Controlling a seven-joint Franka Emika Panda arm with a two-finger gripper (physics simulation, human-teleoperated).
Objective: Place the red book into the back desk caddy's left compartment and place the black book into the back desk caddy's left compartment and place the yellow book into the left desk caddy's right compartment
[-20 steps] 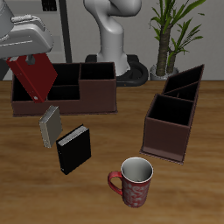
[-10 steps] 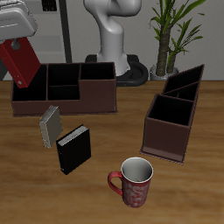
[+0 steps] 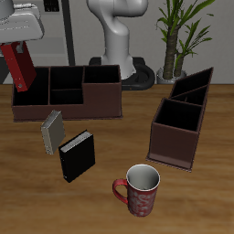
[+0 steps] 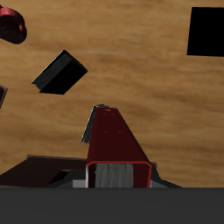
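My gripper [image 3: 16, 46] is shut on the red book [image 3: 18, 67] and holds it nearly upright at the outer end of the back desk caddy [image 3: 87, 102], with the lower edge near the end compartment's rim. In the wrist view the red book [image 4: 118, 144] hangs below the gripper, with the back caddy's rim [image 4: 35, 171] beside it. The black book [image 3: 77, 155] stands on the table in front of that caddy and also shows in the wrist view [image 4: 59, 72]. A thin book with pale page edges [image 3: 52, 132] stands beside it; its cover colour is unclear. The left desk caddy [image 3: 183, 123] stands apart.
A red and white mug [image 3: 139, 189] stands near the table's front edge, between the black book and the left desk caddy. It also shows in the wrist view [image 4: 10, 24]. The robot's base [image 3: 119, 41] and a potted plant [image 3: 178, 37] are at the back.
The gripper has carried the red book up and outward toward the end of the back caddy. The book has turned from tilted to nearly upright. Nothing else moved.
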